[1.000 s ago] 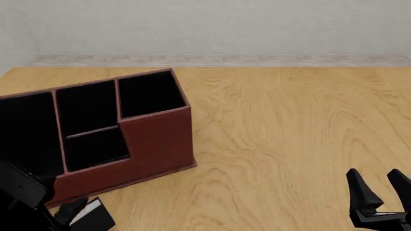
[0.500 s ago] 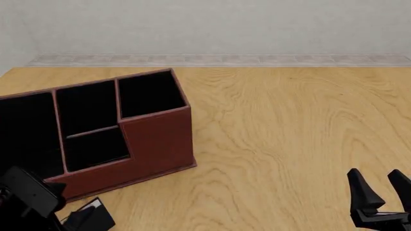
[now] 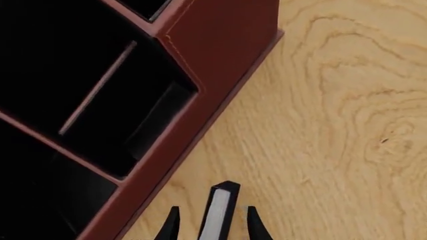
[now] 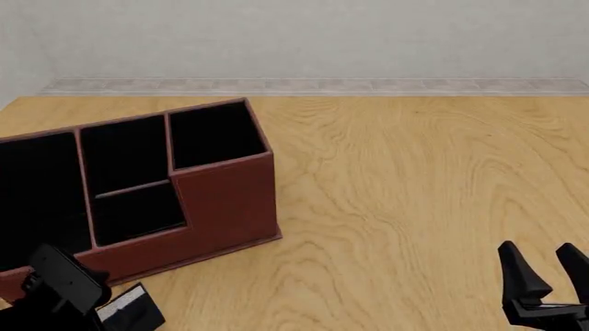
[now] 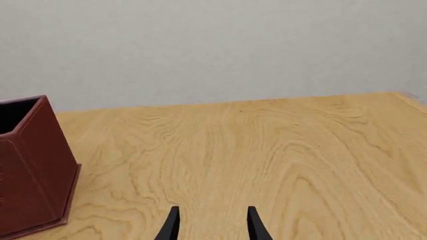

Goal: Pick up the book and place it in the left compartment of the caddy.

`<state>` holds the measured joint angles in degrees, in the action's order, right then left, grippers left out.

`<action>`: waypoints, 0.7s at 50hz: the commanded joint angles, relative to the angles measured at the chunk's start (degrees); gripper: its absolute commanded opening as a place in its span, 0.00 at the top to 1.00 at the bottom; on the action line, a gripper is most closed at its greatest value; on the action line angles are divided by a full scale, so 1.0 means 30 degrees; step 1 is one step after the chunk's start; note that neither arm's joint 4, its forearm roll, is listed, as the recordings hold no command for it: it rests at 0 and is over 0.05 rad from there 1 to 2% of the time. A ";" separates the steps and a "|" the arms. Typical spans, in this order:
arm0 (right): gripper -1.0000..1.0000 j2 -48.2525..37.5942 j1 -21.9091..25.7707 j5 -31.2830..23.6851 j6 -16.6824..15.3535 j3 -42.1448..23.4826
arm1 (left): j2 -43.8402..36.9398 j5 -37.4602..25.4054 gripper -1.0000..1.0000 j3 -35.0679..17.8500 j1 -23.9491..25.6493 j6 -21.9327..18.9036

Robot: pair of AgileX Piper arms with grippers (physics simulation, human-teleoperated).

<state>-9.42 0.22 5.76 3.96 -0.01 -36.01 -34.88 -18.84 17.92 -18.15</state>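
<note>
The dark red-brown caddy [image 4: 221,200] stands at the table's left, its wide left compartment [image 4: 37,186] partly cut off by the frame edge. In front of its low wall sits the small black book [image 4: 131,308], white page edge showing. In the left wrist view the book [image 3: 218,212] lies between the fingers of my left gripper [image 3: 212,211], which is open, with a gap showing on both sides. The left compartment [image 3: 53,210] lies just beside it. At the near right my right gripper [image 4: 536,249] is open and holds nothing.
Bare wooden tabletop [image 4: 414,193] stretches from the caddy to the right. A grey wall [image 4: 304,34] backs the table's far edge. The caddy's tall end section [image 5: 27,165] shows at the side of the right wrist view.
My left arm has shifted rightward and lower at the bottom left, closing in over the book. The book, caddy and right gripper have stayed put.
</note>
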 commanded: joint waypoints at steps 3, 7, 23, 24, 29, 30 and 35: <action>0.00 -0.0083 -0.0009 0.0030 0.0093 0.0001 | -0.0640 0.0554 0.00 0.0746 -0.0453 -0.0070; 0.00 -0.0190 0.0001 0.0120 0.0127 0.0000 | -0.0660 0.0585 0.00 0.0887 -0.0552 -0.0118; 0.00 -0.0315 -0.0016 0.0218 0.0273 0.0000 | -0.1398 0.1739 0.00 0.1768 -0.1252 -0.0242; 0.00 -0.0307 -0.0019 0.0208 0.0279 0.0001 | -0.1391 0.1755 0.00 0.1797 -0.1223 -0.0258; 0.00 -0.0360 -0.0028 0.0260 0.0278 0.0000 | -0.1646 0.1976 0.00 0.1924 -0.1122 -0.0053; 0.00 -0.0375 -0.0028 0.0273 0.0279 0.0000 | -0.1676 0.2034 0.00 0.1956 -0.1129 -0.0048; 0.00 -0.0401 -0.0033 0.0300 0.0278 -0.0001 | -0.1878 0.2158 0.00 0.2039 -0.0853 0.0336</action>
<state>-10.42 0.15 6.49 4.73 -0.01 -40.44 -29.72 -13.70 14.83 -18.29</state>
